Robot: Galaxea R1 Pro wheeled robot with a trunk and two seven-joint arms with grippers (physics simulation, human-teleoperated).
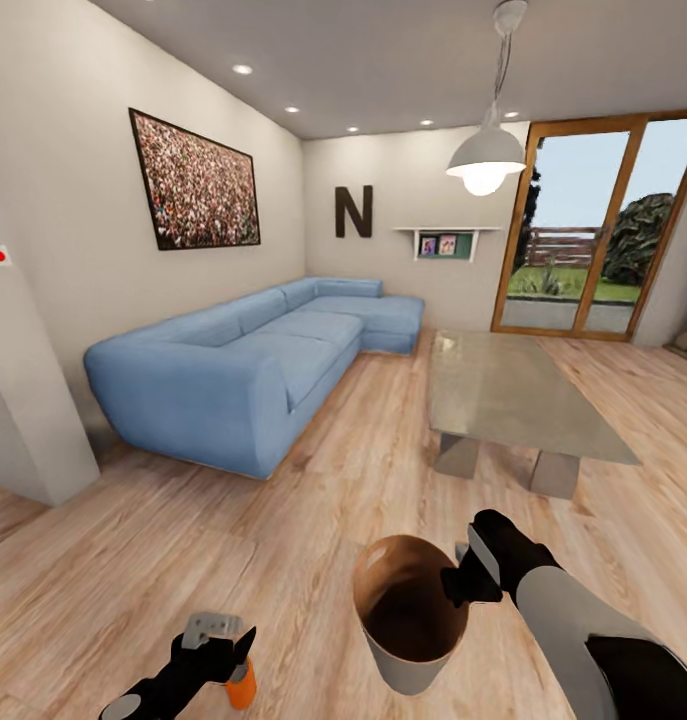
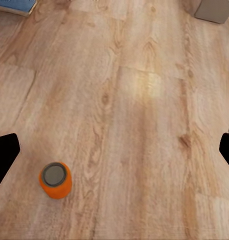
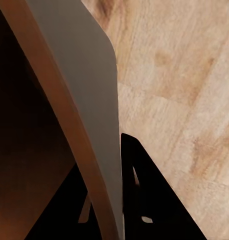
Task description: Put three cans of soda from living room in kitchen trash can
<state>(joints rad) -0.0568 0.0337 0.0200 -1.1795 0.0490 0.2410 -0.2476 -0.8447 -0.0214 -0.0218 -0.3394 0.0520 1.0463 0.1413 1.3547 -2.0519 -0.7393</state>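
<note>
Right hand [image 1: 461,580] clamped on trash can [image 1: 408,665] rim, left hand [image 1: 226,650] spread above orange can [image 1: 242,687]

Orange soda can [image 2: 56,180], blue sofa [image 1: 243,370]

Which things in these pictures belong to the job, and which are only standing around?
Belong to the job:
- orange soda can, standing on the wood floor between the open left gripper fingers
- trash can, its rim pinched by the right gripper

Only standing around:
- blue sofa
- glass table
- wall picture
- letter N
- hanging lamp
</note>
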